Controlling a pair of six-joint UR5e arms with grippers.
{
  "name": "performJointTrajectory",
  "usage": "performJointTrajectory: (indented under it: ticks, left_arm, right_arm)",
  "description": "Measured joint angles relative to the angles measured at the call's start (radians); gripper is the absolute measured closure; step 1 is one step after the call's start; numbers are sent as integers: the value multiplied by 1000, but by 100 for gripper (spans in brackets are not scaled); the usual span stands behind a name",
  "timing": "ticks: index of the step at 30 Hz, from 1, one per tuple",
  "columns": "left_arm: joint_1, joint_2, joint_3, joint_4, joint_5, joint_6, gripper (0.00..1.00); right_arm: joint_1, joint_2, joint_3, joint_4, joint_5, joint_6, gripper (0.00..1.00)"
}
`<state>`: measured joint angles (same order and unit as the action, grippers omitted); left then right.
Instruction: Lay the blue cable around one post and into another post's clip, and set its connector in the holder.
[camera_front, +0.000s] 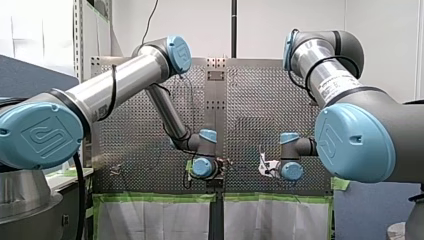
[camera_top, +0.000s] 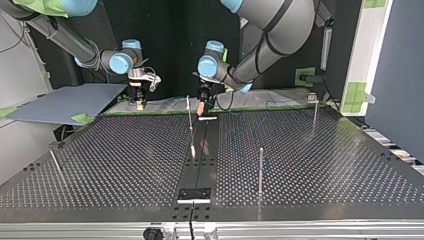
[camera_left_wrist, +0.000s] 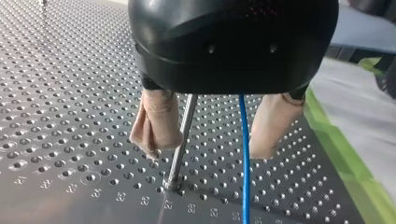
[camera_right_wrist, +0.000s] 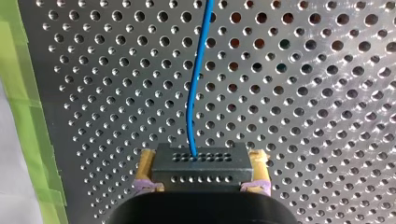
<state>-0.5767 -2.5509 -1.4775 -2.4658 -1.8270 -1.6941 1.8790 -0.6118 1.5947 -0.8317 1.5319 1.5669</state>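
Note:
In the right wrist view my right gripper (camera_right_wrist: 201, 171) is shut, its yellow pads clamped on a black connector block (camera_right_wrist: 201, 163). The blue cable (camera_right_wrist: 196, 84) leaves that block and runs away over the perforated plate. In the left wrist view my left gripper (camera_left_wrist: 207, 150) is open, its beige pads (camera_left_wrist: 156, 123) well apart. A thin metal post (camera_left_wrist: 181, 140) and the blue cable (camera_left_wrist: 244, 154) both pass between those pads, neither of them gripped. In the top view my left gripper (camera_top: 201, 107) hangs at the plate's far edge near the middle post (camera_top: 190, 127). My right gripper (camera_top: 139, 99) is to its left.
More thin posts stand on the plate (camera_top: 310, 165): one near the front (camera_top: 260, 170), one at the far right (camera_top: 315, 112), one leaning at the left (camera_top: 54, 161). A black block (camera_top: 195, 194) sits at the near edge. Green tape (camera_left_wrist: 345, 158) marks the plate's border.

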Motion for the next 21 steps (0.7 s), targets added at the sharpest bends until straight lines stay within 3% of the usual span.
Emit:
performJointTrajectory:
  ticks: [12, 21]
  left_arm:
    - [-17, 101, -101, -102, 14, 16, 0]
    - [-41, 141, -133, -183, 35, 54, 0]
  right_arm:
    - [0, 0, 0, 10, -1, 9, 100]
    - [0, 0, 0, 11, -1, 12, 100]
